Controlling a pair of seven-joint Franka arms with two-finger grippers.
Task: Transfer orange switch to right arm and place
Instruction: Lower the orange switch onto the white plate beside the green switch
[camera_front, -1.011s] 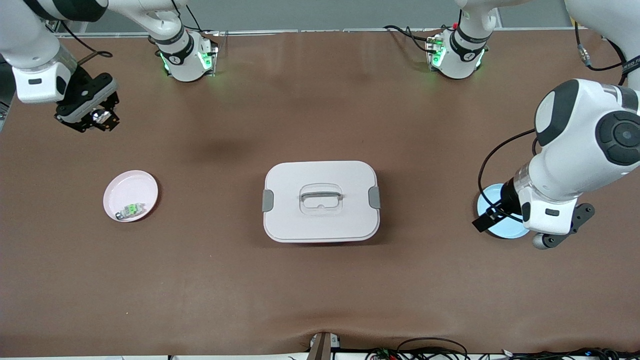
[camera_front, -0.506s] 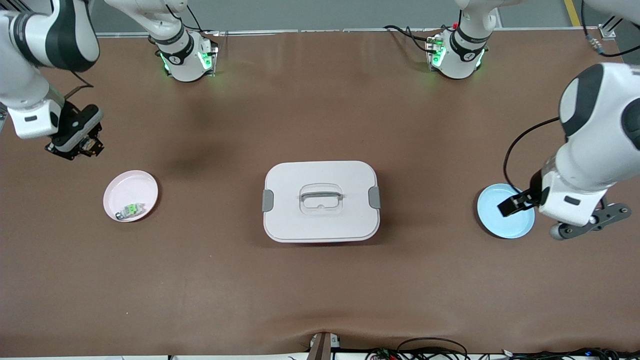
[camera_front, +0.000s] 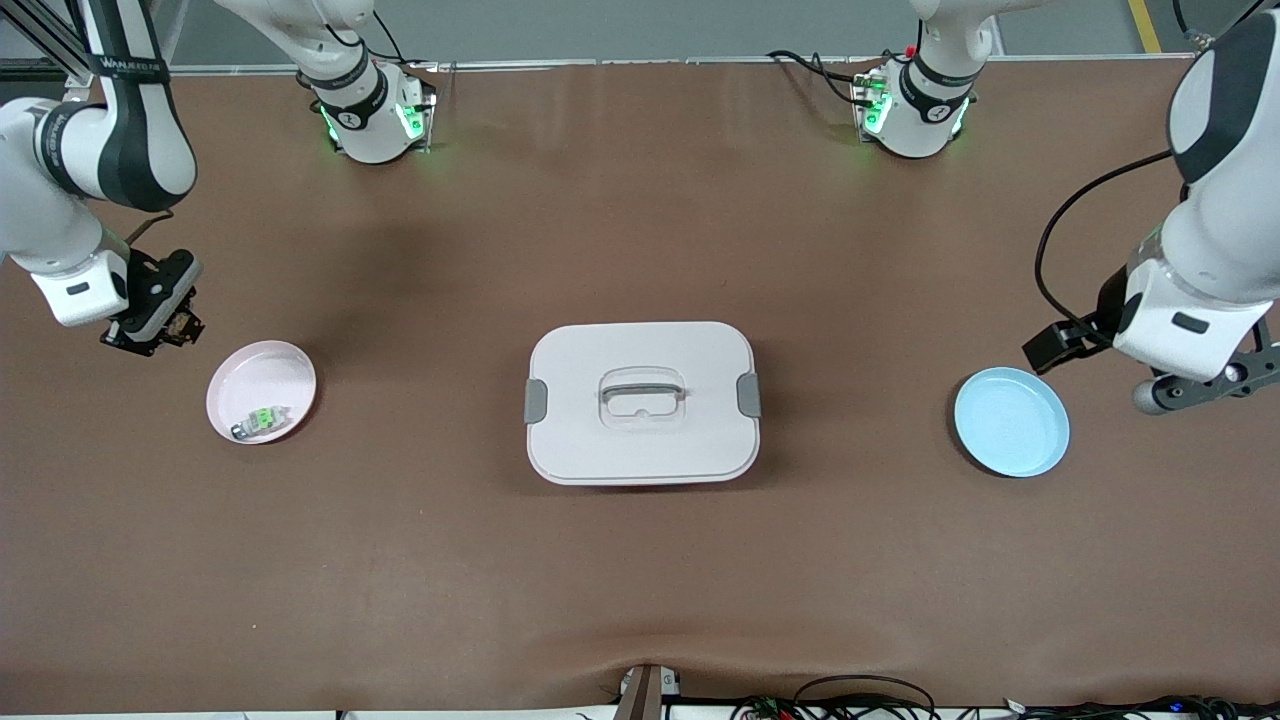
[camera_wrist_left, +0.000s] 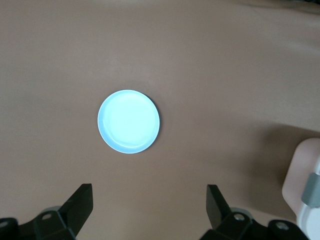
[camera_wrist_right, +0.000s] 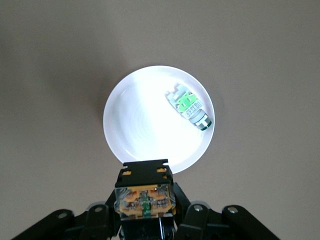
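Brown table (camera_front: 640, 560), right hand (camera_wrist_right: 145, 210) gripping orange switch (camera_wrist_right: 144, 199)

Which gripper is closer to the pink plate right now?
Right. The right gripper, shut on the orange switch, hangs beside the pink plate; the left gripper is open at the left arm's end, near the blue plate.

Left end effector (camera_wrist_left: 147, 207) fingers (camera_wrist_left: 80, 202) spread wide, nothing between. Below: empty light-blue plate (camera_wrist_left: 129, 121) on brown tabletop (camera_wrist_left: 225, 75). White box corner (camera_wrist_left: 305, 185) at edge.
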